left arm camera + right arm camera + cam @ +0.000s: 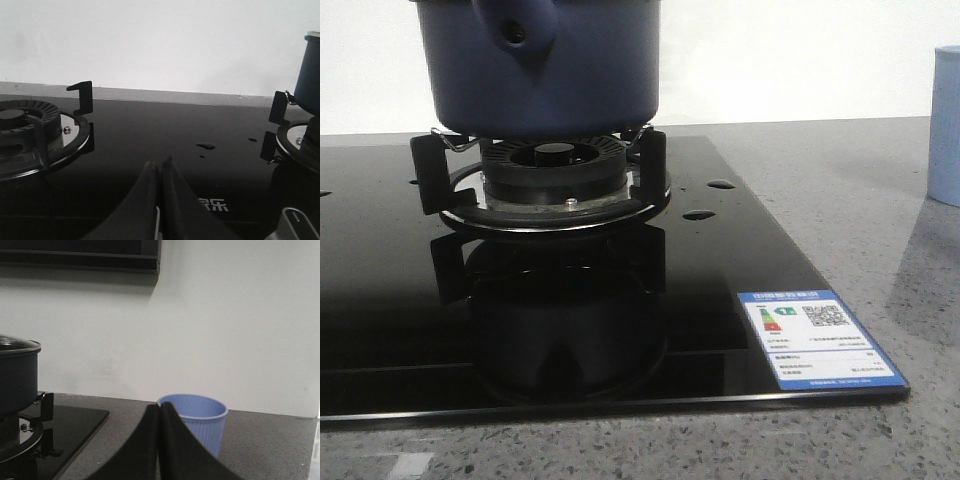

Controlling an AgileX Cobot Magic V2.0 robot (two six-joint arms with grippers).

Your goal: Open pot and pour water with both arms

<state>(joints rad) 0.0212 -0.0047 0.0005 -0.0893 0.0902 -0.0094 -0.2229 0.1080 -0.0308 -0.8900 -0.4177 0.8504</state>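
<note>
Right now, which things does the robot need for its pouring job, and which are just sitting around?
Needed:
- pot, lid on
- blue cup
- left gripper, shut
- right gripper, shut

Just sitting there:
- empty burner
- stove sticker
- water drops

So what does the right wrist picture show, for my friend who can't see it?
The right gripper, fingers shut together, faces a pale blue ribbed cup on a grey speckled counter. Off to one side, the dark pot with a glass lid sits on a black stove.
</note>
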